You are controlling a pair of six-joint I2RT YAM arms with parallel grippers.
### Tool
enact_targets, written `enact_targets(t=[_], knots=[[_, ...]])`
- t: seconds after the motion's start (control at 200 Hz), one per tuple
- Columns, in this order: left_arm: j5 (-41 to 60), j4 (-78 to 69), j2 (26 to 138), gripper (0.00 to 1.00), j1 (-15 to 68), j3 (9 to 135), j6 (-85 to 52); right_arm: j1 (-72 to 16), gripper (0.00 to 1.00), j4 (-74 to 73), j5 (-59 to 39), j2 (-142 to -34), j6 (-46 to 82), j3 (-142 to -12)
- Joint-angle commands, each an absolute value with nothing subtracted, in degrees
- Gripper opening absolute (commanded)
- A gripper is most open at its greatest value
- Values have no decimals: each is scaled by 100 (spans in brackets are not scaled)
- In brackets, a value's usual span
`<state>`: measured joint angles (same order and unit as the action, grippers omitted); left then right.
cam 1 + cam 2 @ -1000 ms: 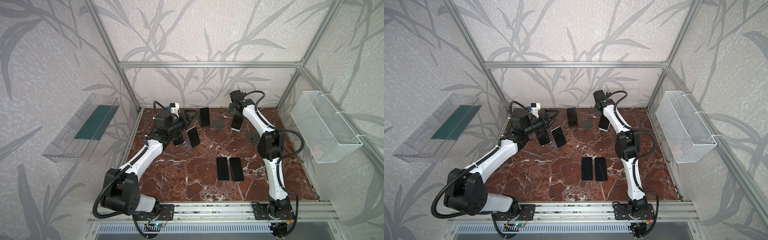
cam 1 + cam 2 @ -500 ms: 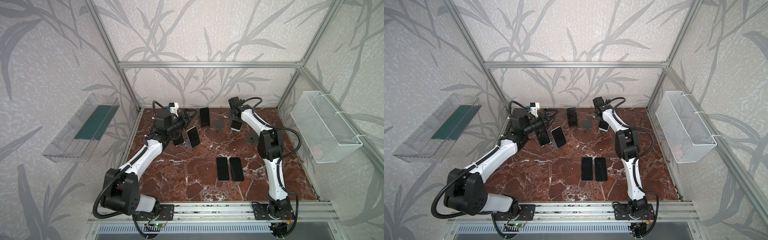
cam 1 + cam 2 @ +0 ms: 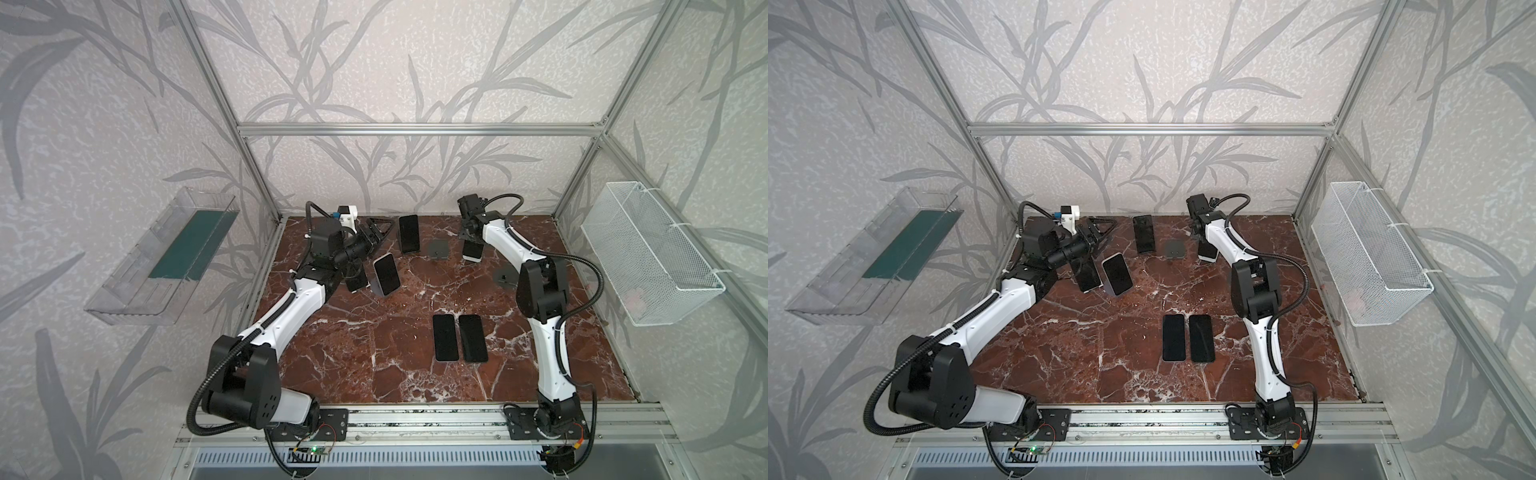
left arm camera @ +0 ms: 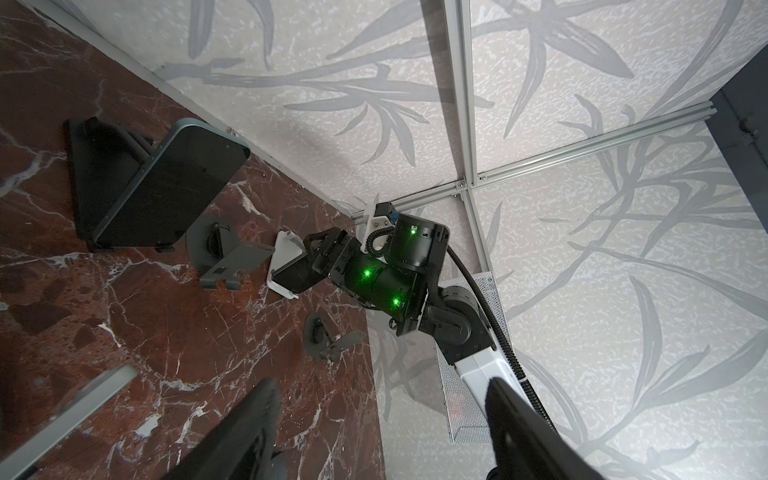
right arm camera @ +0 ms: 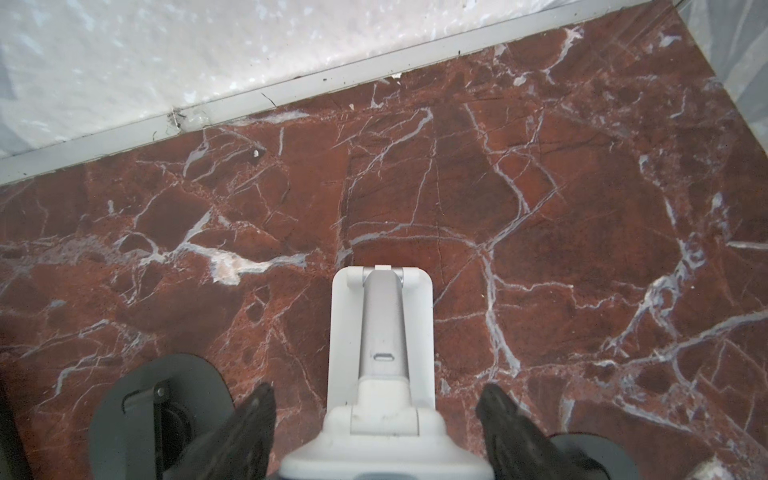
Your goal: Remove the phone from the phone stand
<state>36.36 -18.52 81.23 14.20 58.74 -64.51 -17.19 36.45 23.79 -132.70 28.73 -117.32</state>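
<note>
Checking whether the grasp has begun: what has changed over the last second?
The right gripper came down over the phone on the white stand at the back, and its jaws narrowed around it; whether it grips yet is unclear. The left gripper and the flat phones in front stayed put.

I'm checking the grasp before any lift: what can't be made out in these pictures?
1. Whether the right end effector touches the phone: the right wrist view's lower edge cuts the phone off; in both top views the right arm covers the contact.
2. The left end effector: blurred at the left wrist view's lower edge.
3. The pinkish item in the wire basket: too small, behind mesh, in both top views.
</note>
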Motion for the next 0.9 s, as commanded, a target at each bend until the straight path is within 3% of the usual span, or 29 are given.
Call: enact_targets(t=[0.0, 0.61, 0.895], knots=[[3729, -2004, 8157, 79, 1413, 5944, -6469, -1701, 67, 3308, 2351, -12714, 2673, -11598], [3726, -1942, 8200, 79, 1392, 5967, -6394, -1774, 63, 2775, 2059, -11475, 2266, -10555], [3373, -1632, 8008, 79, 1349, 5916, -6135, -2217, 63, 2137, 2338, -10282, 1747, -9343]])
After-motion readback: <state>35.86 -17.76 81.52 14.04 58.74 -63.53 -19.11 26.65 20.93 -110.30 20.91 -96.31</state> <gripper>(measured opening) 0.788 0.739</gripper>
